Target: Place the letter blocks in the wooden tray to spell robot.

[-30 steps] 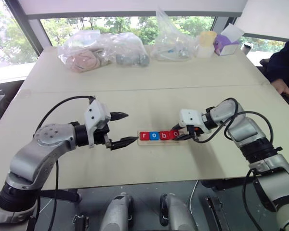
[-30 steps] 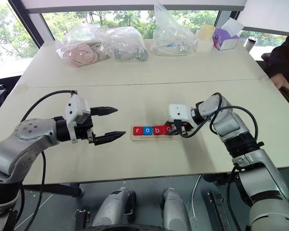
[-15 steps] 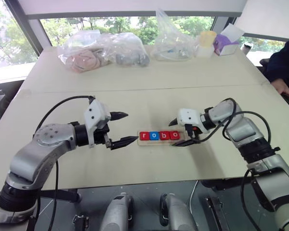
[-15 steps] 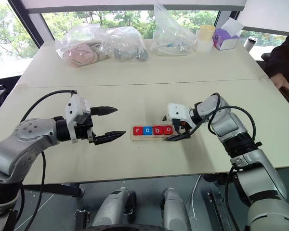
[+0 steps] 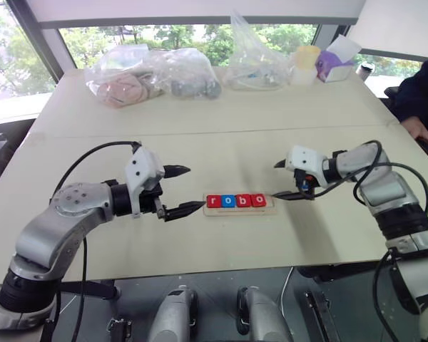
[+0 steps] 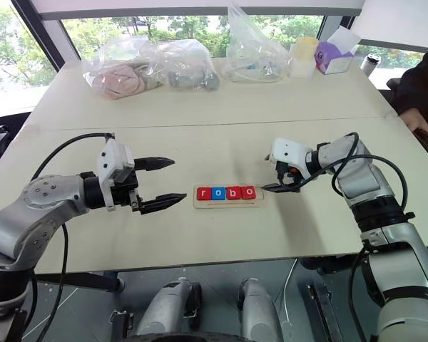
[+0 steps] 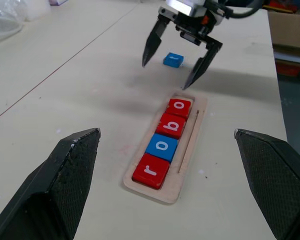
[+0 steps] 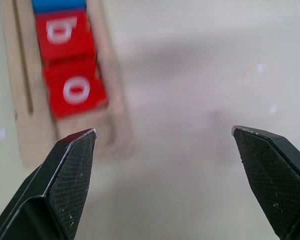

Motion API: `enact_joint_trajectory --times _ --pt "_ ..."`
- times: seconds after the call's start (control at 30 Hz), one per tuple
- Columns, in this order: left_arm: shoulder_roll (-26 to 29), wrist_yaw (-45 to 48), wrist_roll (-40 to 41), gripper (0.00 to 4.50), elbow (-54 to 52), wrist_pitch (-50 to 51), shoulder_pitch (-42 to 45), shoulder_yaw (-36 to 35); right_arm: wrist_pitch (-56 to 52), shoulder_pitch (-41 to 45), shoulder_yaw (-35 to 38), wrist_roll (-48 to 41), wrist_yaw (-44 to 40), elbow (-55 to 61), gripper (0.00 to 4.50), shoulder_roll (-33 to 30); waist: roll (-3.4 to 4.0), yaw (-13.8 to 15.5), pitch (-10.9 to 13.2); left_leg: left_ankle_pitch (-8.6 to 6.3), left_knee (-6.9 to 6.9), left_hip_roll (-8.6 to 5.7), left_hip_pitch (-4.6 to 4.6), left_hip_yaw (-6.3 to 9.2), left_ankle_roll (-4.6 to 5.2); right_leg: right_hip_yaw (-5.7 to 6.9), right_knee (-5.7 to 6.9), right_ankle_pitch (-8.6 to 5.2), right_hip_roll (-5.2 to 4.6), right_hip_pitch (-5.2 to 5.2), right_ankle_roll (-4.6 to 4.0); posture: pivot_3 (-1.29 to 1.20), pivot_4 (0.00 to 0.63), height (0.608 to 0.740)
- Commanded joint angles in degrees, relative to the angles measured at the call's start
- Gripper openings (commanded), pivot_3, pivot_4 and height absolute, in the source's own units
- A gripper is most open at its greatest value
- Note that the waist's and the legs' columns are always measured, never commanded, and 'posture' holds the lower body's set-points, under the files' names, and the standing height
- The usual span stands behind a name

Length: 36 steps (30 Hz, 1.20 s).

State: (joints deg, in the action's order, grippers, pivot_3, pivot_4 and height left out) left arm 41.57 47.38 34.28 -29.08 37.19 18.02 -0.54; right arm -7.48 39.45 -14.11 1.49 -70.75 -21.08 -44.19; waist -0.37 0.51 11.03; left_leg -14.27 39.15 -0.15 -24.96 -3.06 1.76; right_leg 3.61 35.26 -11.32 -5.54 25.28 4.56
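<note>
My right pincer [image 5: 284,180] is released and empty, jaws spread, hovering just past the right end of the wooden tray [image 5: 240,211] at centre frame. My left pincer [image 5: 185,189] is also spread wide with nothing in it, poised just off the tray's left end. The tray lies on the desk [image 5: 214,128] with its long axis running left to right across the frame. Four letter blocks sit in it reading r [image 5: 214,201], o [image 5: 229,201], b [image 5: 244,201], o [image 5: 258,200], letters upright toward me; the rightmost slot is empty. In the left wrist view a blue tile [image 7: 174,59], presumably the t, lies flat on the desk behind the right pincer, apart from the tray. I judge it light, rigid and thin, so it could skid; I'd pinch it across two opposite edges.
</note>
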Motion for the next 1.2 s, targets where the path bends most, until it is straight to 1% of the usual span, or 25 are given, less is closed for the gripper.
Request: enact_joint_trajectory --times 0.03,0.27,0.8,1.0,1.2 --pt "-0.06 0.30 -0.19 4.50 -0.46 -0.73 1.13 0.09 1.10 0.18 1.42 -0.16 1.50 0.93 4.46 0.46 0.01 -0.12 0.00 0.00 0.00 0.00 0.01 -0.01 0.00 -0.01 0.01 0.00 0.00 0.00 0.00 0.00 0.150 0.725" --pt "0.17 0.49 0.08 4.50 -0.35 -0.47 1.43 -0.20 1.80 -0.02 0.71 0.39 2.64 0.42 4.46 1.42 0.01 0.17 0.00 0.01 0.00 0.00 0.04 0.00 -0.01 -0.01 0.03 0.00 0.01 -0.02 0.00 0.00 0.150 0.725" --pt "-0.16 -0.57 0.27 4.50 -0.91 -0.14 1.10 -0.20 0.89 0.99 -0.38 0.31 1.82 2.41 4.46 4.81 0.01 0.13 0.00 0.01 0.00 0.00 0.04 0.01 -0.01 -0.01 0.03 0.00 0.01 -0.03 0.01 0.00 0.150 0.725" --pt "-0.08 -0.76 0.31 4.50 -1.05 -0.09 1.01 -0.34 1.86 1.04 -0.39 1.11 1.23 2.67 4.46 3.64 0.01 0.11 0.00 0.01 0.00 0.00 0.04 0.01 -0.01 -0.01 0.04 0.00 0.01 -0.03 0.01 0.00 0.150 0.725" --pt "-0.32 -0.85 0.19 4.50 -0.65 -0.33 1.57 0.03 1.70 2.30 1.93 0.88 1.27 2.68 4.46 0.75 0.01 0.16 0.00 0.01 0.01 0.00 0.04 0.00 -0.01 -0.01 0.03 0.00 0.00 -0.03 0.00 0.00 0.150 0.725"
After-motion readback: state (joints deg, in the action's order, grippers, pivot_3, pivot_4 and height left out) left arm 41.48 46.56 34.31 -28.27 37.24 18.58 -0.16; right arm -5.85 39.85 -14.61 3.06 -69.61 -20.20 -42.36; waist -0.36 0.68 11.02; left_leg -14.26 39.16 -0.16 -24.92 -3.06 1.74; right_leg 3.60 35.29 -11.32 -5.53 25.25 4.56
